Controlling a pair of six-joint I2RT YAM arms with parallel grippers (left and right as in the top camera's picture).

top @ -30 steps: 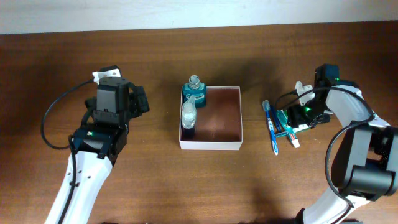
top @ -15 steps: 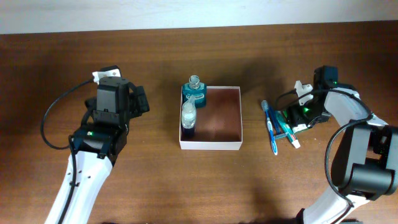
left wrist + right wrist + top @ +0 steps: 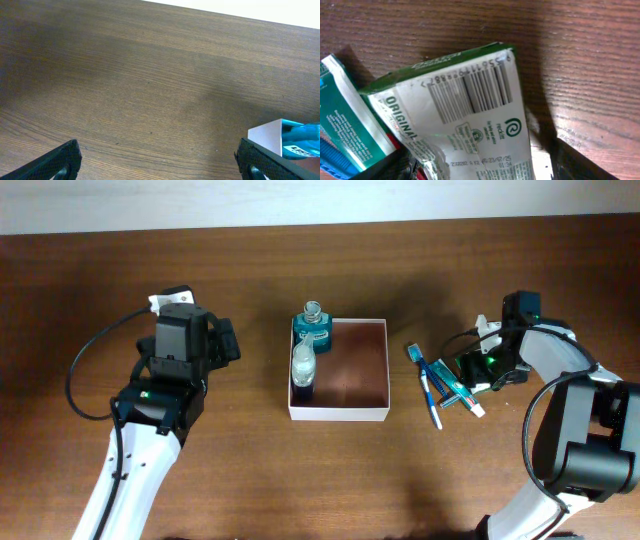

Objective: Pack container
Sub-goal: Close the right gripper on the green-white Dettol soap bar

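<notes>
The container [image 3: 375,370] is a square shallow box with white walls and a reddish-brown inside, at the table's middle. A blue bottle [image 3: 313,332] and a small clear-capped bottle [image 3: 303,365] stand along its left wall. My right gripper [image 3: 480,368] is open and straddles a green and white packet [image 3: 465,110] lying on the table right of the container. A teal tube [image 3: 455,390] and a blue toothbrush [image 3: 425,385] lie beside the packet. My left gripper [image 3: 160,162] is open and empty above bare table, left of the container, whose corner [image 3: 265,137] shows in the left wrist view.
The tube [image 3: 345,115] lies beside the packet's left edge. The right arm's cable loops above the packet. Bare wood lies between the toothbrush and the container's right wall.
My right gripper has lowered slightly over the packet, and the toothbrush and tube have slid left toward the container. The left arm has not moved.
</notes>
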